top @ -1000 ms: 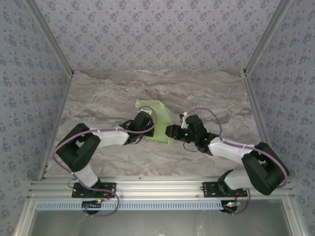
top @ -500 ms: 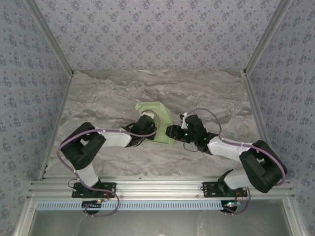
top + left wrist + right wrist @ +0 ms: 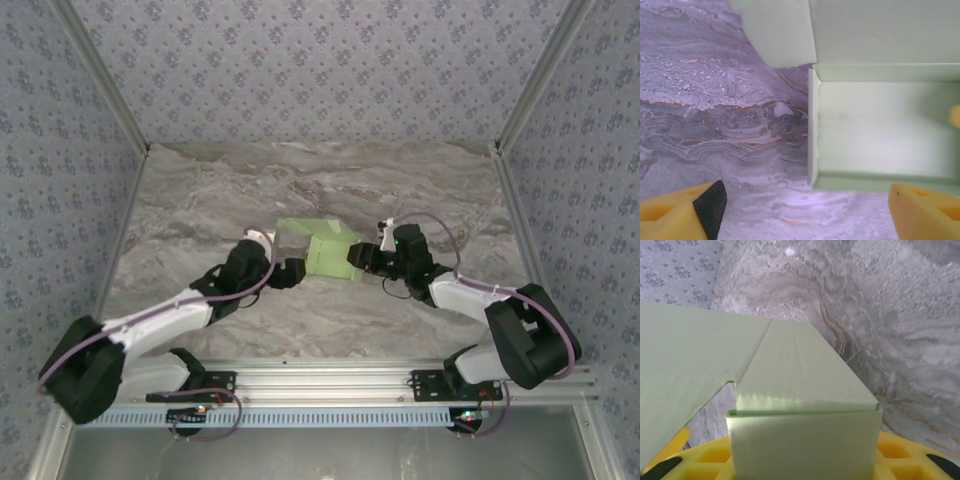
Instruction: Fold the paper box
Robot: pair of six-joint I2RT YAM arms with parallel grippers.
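The paper box [image 3: 322, 250] is a pale green card piece, partly folded into a shallow open tray, with a flat flap reaching back left. My right gripper [image 3: 365, 258] is shut on its right end. In the right wrist view the paper box [image 3: 800, 390] fills the space between the yellow fingers [image 3: 910, 450] of that gripper [image 3: 805, 460]. My left gripper [image 3: 290, 272] stands open just left of the box, apart from it. In the left wrist view the box's open tray [image 3: 880, 130] lies ahead of the left gripper [image 3: 807, 212], with bare table between the fingers [image 3: 710, 207].
The marble-patterned tabletop [image 3: 200, 210] stretches all round the box. Patterned walls [image 3: 60, 180] close in the left, right and back. An aluminium rail [image 3: 320, 380] with both arm bases runs along the near edge.
My left gripper let go of the box, opened wide and drew back to the left. The box shifted slightly and now hangs from the right gripper alone.
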